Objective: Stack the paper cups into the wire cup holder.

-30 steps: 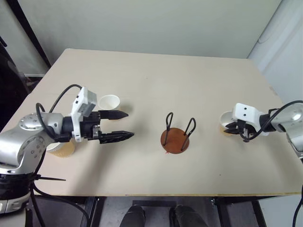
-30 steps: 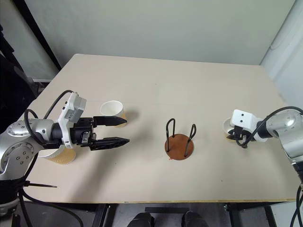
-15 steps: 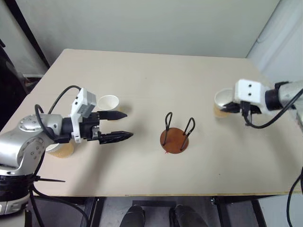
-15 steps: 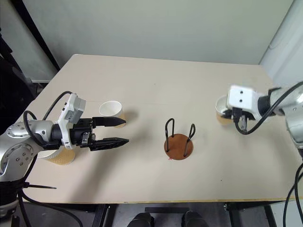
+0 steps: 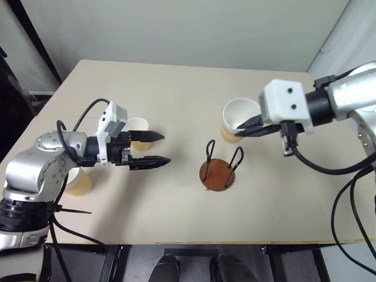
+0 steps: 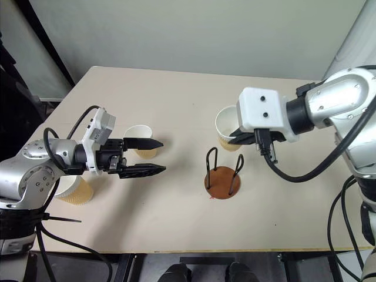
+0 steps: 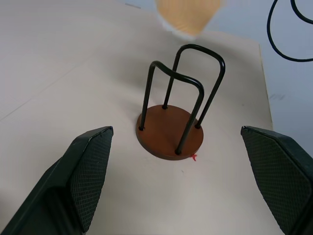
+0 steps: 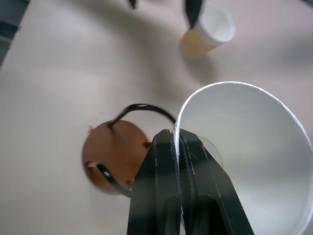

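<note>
- Pale beige table (image 5: 194,88) fronts a plain grey wall and carries everything.
- At far left a tan ribbed paper cup (image 6: 75,189) stands near the table edge, partly behind the left arm.
- Left pincer (image 5: 154,148) hovers with its black fingers wide apart, holding nothing; a small tan paper cup with a white rim (image 6: 140,138) stands just behind them.
- Mid-table sits the round reddish-brown wire cup holder (image 5: 217,174), its two black wire loops upright and nothing in it.
- Right pincer (image 5: 242,129) is pinched together on the rim of a white-lined tan paper cup (image 5: 239,117), carried in the air just behind and above the holder.
- Risk, as I judge it: the thin rim pinch could let the cup swing or slip, and a tilted descent may catch a wire loop and shove the light holder aside.
</note>
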